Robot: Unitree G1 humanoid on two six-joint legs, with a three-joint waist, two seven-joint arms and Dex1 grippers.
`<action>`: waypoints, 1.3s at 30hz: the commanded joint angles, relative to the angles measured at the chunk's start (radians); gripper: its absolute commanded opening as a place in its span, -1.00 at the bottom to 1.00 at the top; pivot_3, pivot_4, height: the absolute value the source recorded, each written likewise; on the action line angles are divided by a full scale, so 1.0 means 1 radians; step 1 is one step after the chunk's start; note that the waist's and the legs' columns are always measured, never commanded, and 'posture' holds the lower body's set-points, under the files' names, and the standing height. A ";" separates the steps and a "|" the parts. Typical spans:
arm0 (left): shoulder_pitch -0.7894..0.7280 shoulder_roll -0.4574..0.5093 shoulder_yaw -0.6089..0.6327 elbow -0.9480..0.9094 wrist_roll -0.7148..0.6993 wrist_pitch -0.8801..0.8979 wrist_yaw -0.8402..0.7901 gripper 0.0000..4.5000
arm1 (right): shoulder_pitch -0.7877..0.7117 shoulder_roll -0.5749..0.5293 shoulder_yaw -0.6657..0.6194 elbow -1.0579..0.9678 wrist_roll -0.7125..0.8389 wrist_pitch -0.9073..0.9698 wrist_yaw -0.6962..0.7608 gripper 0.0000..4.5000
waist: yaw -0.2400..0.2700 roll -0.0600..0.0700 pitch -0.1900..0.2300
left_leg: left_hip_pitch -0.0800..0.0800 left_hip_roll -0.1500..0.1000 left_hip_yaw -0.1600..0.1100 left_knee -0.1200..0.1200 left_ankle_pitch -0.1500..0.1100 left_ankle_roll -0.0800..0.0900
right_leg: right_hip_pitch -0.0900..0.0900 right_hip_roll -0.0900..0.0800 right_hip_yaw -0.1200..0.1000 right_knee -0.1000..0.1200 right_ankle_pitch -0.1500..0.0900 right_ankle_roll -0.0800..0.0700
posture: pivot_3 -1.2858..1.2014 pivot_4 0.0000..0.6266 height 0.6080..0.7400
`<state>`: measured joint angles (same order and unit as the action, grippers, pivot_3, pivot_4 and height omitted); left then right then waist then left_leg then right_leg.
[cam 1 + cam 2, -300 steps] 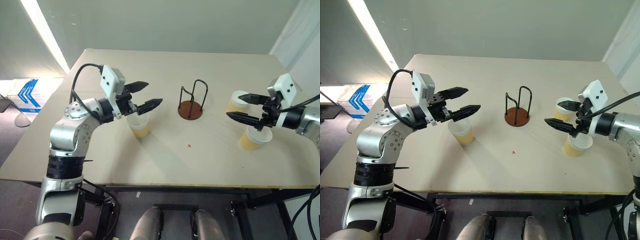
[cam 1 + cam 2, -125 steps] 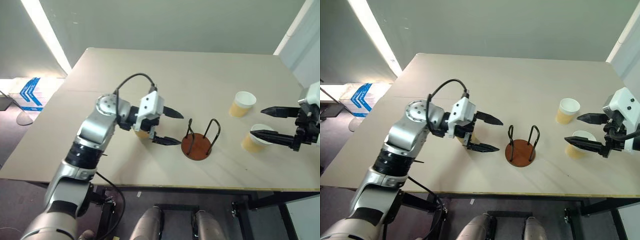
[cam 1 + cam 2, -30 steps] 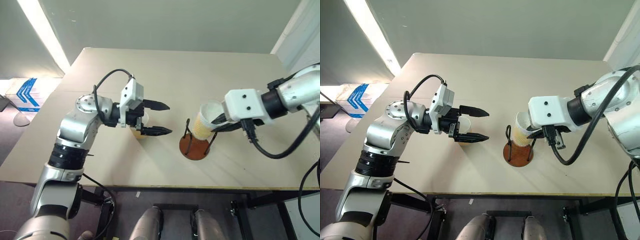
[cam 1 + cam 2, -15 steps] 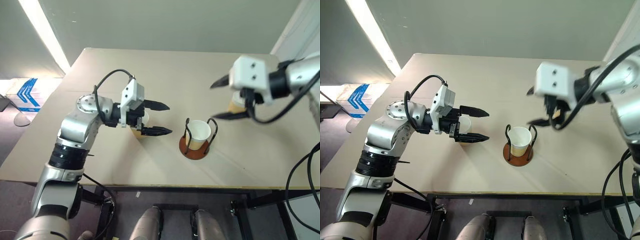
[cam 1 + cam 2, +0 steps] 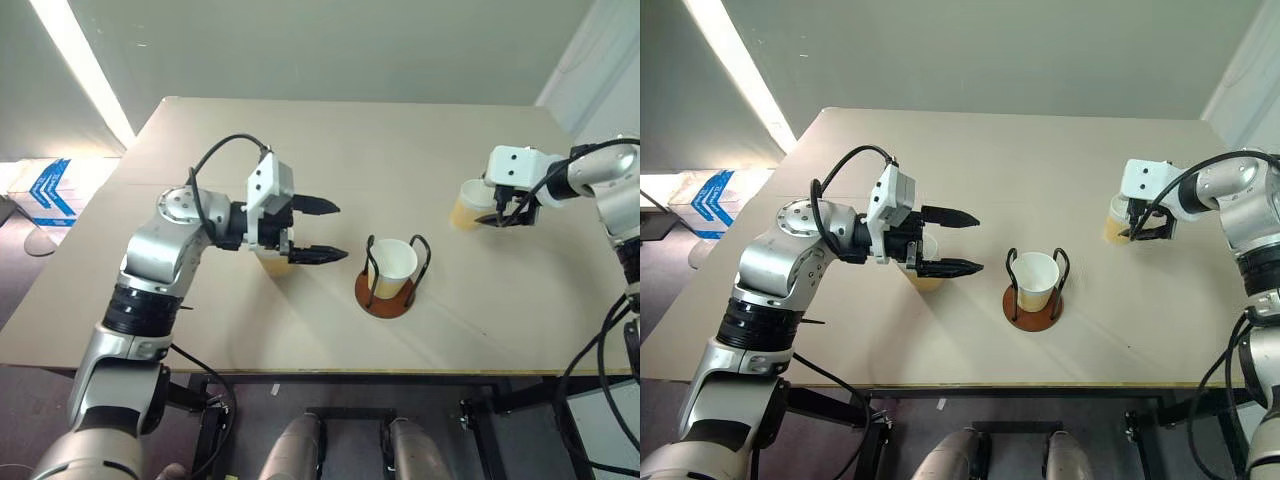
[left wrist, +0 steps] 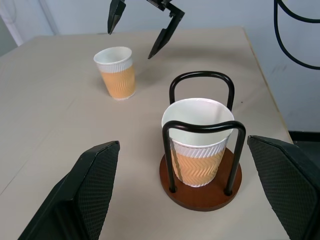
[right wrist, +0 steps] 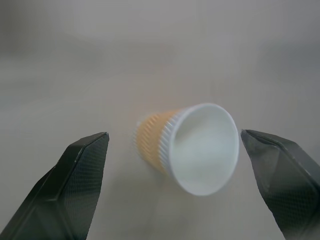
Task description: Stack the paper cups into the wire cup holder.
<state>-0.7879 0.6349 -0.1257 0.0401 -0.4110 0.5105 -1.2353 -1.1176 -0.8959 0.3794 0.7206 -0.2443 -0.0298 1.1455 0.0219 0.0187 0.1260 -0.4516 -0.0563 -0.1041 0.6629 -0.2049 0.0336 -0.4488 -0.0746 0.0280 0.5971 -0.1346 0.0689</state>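
Note:
One paper cup (image 5: 393, 268) stands upright inside the wire cup holder (image 5: 388, 298) at the table's middle, between its two black loops (image 6: 202, 80). A second paper cup (image 5: 466, 206) stands at the right, and my right gripper (image 5: 492, 216) hangs open just over it without touching; the right wrist view has this cup (image 7: 192, 145) ahead between the fingers (image 7: 80, 175). A third paper cup (image 5: 275, 262) sits left of the holder, partly hidden under my left gripper (image 5: 322, 232), which is open, empty and pointing at the holder.
The beige table (image 5: 330, 140) has its front edge close below the holder. A blue-and-white box (image 5: 45, 185) lies on the floor off the table's left side. A pale wall panel (image 5: 600, 70) stands beyond the right corner.
My right gripper let go of the cup it held tilted at the holder; that cup now stands in it. The gripper opened and swung right to the far cup. The left arm moved a little.

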 commanded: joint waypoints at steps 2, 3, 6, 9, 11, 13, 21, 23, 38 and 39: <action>-0.017 0.010 0.017 -0.031 -0.002 0.002 0.008 1.00 | -0.076 0.046 0.002 0.161 -0.066 -0.089 -0.053 0.98 | 0.000 0.000 0.000 | 0.000 0.000 0.000 0.000 0.000 0.000 | 0.000 0.000 0.000 0.000 0.000 -0.001 | 0.03 -0.52 1.00; -0.017 0.010 0.016 -0.032 -0.001 0.003 0.009 1.00 | -0.085 0.058 0.001 0.192 -0.073 -0.098 -0.054 0.98 | 0.000 0.000 0.000 | 0.000 0.000 0.000 0.000 0.000 0.000 | 0.000 0.000 0.000 0.000 -0.001 -0.002 | 0.03 -0.52 1.00; -0.017 0.009 0.016 -0.037 -0.001 0.005 0.013 1.00 | -0.108 0.091 -0.003 0.263 -0.093 -0.120 -0.063 0.98 | 0.002 0.000 0.000 | 0.000 0.000 0.000 -0.001 -0.001 -0.001 | 0.000 0.000 0.000 0.000 -0.002 -0.005 | 0.03 -0.52 1.00; -0.014 0.010 0.015 -0.042 0.000 0.007 0.015 1.00 | -0.124 0.115 0.000 0.318 -0.116 -0.137 -0.071 0.98 | 0.002 0.000 0.000 | -0.001 0.000 0.000 -0.001 -0.001 -0.001 | 0.000 0.000 -0.001 0.000 -0.002 -0.006 | 0.03 -0.52 1.00; -0.012 0.012 0.014 -0.045 0.000 0.007 0.015 1.00 | -0.129 0.127 0.000 0.344 -0.130 -0.149 -0.076 0.98 | 0.002 0.000 0.000 | -0.001 0.000 0.000 -0.001 -0.001 -0.002 | 0.000 0.000 -0.001 -0.001 -0.002 -0.006 | 0.03 -0.52 1.00; -0.008 0.015 0.014 -0.051 -0.001 0.009 0.016 1.00 | -0.131 0.138 -0.001 0.359 -0.139 -0.158 -0.082 0.72 | 0.003 0.000 0.000 | -0.001 0.000 0.000 -0.001 -0.003 -0.004 | 0.000 0.000 -0.001 -0.001 -0.003 -0.008 | 0.03 -0.52 1.00; -0.005 0.015 0.013 -0.050 0.008 0.008 0.027 1.00 | -0.120 0.154 -0.026 0.359 -0.126 -0.160 -0.061 -0.55 | 0.002 0.000 0.000 | -0.001 0.000 0.000 -0.001 -0.006 -0.010 | 0.000 0.000 -0.001 -0.001 -0.003 -0.008 | 0.03 -0.52 1.00; -0.005 0.014 0.013 -0.048 0.009 0.006 0.030 1.00 | -0.109 0.154 -0.037 0.343 -0.113 -0.151 -0.049 -0.87 | 0.002 0.000 0.000 | -0.001 0.000 0.000 -0.001 -0.006 -0.011 | 0.000 0.000 -0.001 -0.001 -0.003 -0.009 | 0.03 -0.52 1.00; 0.031 0.063 0.013 -0.054 0.015 -0.011 -0.029 1.00 | 0.050 0.007 -0.281 -0.895 0.464 0.651 0.339 -0.98 | -0.002 0.001 0.001 | -0.003 0.001 0.000 -0.003 0.001 -0.019 | -0.001 0.001 -0.003 -0.003 -0.006 -0.014 | 0.03 -0.52 1.00; 0.028 0.062 0.010 -0.047 0.014 -0.015 -0.034 1.00 | 0.034 -0.004 -0.279 -0.965 0.508 0.722 0.348 -0.98 | -0.002 0.001 0.001 | -0.003 0.001 0.000 -0.003 0.002 -0.018 | -0.001 0.001 -0.003 -0.003 -0.007 -0.014 | 0.03 -0.52 1.00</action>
<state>-0.7541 0.6878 -0.1310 0.0171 -0.3846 0.5047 -1.2515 -1.0485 -0.8792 0.1375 -0.1101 0.1679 0.5660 1.4709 0.0194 0.0198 0.1267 -0.4541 -0.0554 -0.1039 0.6596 -0.2026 0.0164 -0.4499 -0.0732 0.0254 0.5943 -0.1418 0.0545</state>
